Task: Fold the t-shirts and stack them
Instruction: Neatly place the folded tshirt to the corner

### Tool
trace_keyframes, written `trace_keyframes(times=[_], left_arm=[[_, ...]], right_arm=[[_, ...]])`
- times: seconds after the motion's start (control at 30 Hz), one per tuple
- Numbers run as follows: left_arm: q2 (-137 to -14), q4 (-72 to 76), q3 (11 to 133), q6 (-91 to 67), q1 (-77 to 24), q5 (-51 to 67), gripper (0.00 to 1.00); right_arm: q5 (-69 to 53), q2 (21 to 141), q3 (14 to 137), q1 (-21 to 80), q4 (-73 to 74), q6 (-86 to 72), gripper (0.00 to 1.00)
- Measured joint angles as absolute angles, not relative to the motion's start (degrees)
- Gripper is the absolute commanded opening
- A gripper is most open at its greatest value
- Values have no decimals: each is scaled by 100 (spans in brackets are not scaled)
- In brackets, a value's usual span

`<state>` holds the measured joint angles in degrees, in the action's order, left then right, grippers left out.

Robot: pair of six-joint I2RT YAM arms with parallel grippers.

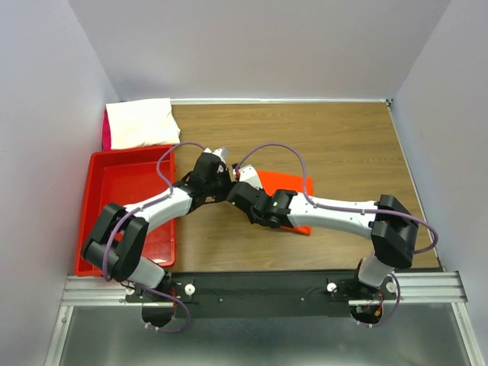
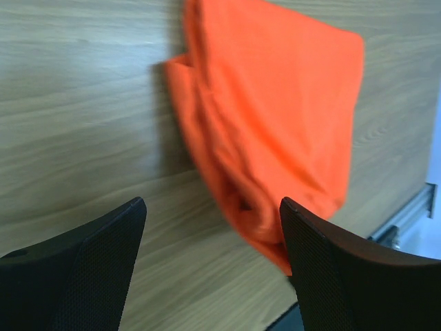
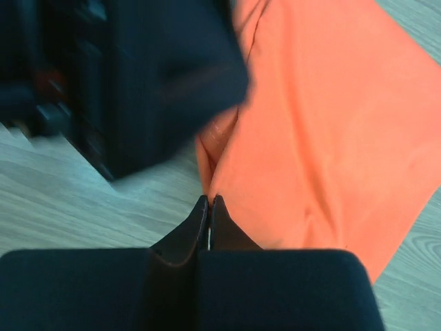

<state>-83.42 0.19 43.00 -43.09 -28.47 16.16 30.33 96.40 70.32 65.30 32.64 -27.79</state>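
Note:
The orange-red t-shirt (image 1: 293,184) lies folded on the wooden table, partly under my right arm. In the left wrist view the t-shirt (image 2: 275,103) has a thick bunched edge near my open, empty left gripper (image 2: 210,207), whose right finger (image 2: 324,262) sits beside that edge. In the right wrist view my right gripper (image 3: 210,198) is shut, its tips pinching the t-shirt's (image 3: 324,138) left edge, where the creases meet. From above, the left gripper (image 1: 221,168) and right gripper (image 1: 241,181) are close together at the shirt's left end. The white t-shirt (image 1: 141,122) lies folded at the back left on a sliver of pink t-shirt (image 1: 107,136).
A rigid red plastic bin (image 1: 122,183) stands at the left, beside my left arm. Bare wooden tabletop (image 1: 343,137) lies behind and right of the orange-red shirt. Grey walls close in the back and sides. A metal rail (image 1: 259,286) runs along the near edge.

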Motion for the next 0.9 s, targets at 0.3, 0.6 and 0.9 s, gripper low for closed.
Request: trace_keyframes(times=[0.3, 0.6, 0.9], left_arm=[[-8639, 821, 4344, -5214, -3398, 1717, 86], [-9026, 1094, 3977, -5808, -3774, 1542, 86], [-8611, 930, 3717, -5964, -3789, 1061, 86]], right_arm=[[2910, 9526, 6556, 6530, 2950, -2803, 1], [2858, 9417, 6381, 6532, 2836, -2845, 1], [2840, 9406, 6307, 6530, 2727, -2849, 1]])
